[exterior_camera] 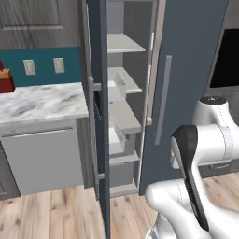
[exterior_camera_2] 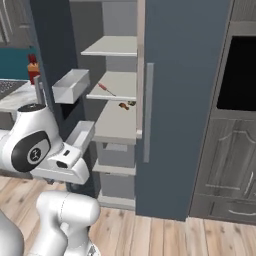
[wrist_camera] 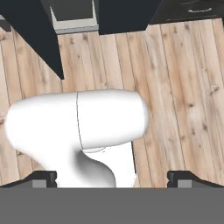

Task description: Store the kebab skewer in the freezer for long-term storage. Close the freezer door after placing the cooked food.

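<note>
The freezer (exterior_camera: 123,44) stands with its left side open, pale grey shelves (exterior_camera_2: 116,125) showing. The freezer door (exterior_camera: 100,116) is swung out towards me, seen edge-on, and its white inner bins (exterior_camera_2: 70,85) face the shelves. The kebab skewer (exterior_camera_2: 106,89) lies inside on a middle shelf as a thin red stick. Small brown-orange chunks (exterior_camera_2: 126,105) sit just below and to the right of it. My gripper (wrist_camera: 113,178) is open and empty, its two fingertips (wrist_camera: 43,177) far apart. It points down at the wood floor in front of the freezer, well away from the skewer.
The plain slate-blue door (exterior_camera: 186,70) with its long grey handle (exterior_camera_2: 148,112) is shut. A marble counter (exterior_camera: 42,100) with a red knife block (exterior_camera: 4,80) lies left of the open door. A black oven (exterior_camera_2: 240,75) and dark grey cabinets (exterior_camera_2: 230,165) stand at the right.
</note>
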{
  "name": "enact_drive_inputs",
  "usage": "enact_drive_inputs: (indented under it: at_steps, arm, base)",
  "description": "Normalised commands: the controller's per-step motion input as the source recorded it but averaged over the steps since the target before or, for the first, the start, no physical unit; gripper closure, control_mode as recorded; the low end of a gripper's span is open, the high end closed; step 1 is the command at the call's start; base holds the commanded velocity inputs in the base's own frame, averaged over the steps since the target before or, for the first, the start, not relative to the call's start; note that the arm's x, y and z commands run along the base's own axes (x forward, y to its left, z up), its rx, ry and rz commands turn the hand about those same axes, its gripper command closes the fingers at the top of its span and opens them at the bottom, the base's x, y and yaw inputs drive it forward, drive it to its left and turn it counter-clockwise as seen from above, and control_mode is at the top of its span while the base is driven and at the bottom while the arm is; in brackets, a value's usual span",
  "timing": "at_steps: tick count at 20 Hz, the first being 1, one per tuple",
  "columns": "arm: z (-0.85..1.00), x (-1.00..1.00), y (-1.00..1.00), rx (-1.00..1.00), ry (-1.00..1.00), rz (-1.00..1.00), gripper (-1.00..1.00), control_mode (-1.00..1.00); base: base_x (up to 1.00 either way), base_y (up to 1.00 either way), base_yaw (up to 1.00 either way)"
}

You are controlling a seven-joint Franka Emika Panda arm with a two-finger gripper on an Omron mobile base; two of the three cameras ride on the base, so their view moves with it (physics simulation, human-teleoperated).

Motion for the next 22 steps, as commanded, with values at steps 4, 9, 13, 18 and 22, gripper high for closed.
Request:
enact_drive_inputs:
  at_steps: [4,9,13,18,22]
  arm:
    - [0.00,0.00,0.00,0.00,0.00,0.00,-1.00,1.00]
    - [0.00,0.00,0.00,0.00,0.00,0.00,-1.00,1.00]
    - [0.00,0.00,0.00,0.00,0.00,0.00,-1.00,1.00]
    - [0.00,0.00,0.00,0.00,0.00,0.00,-1.00,-1.00]
    - [0.00,0.08,0.27,-0.01,-0.07,-0.11,-1.00,-1.00]
  base:
    - [-0.10,0.50,-0.21]
    - [0.00,0.46,-0.17]
    - [0.00,0.40,-0.10]
    - [0.00,0.00,0.00]
    - [0.00,0.00,0.00]
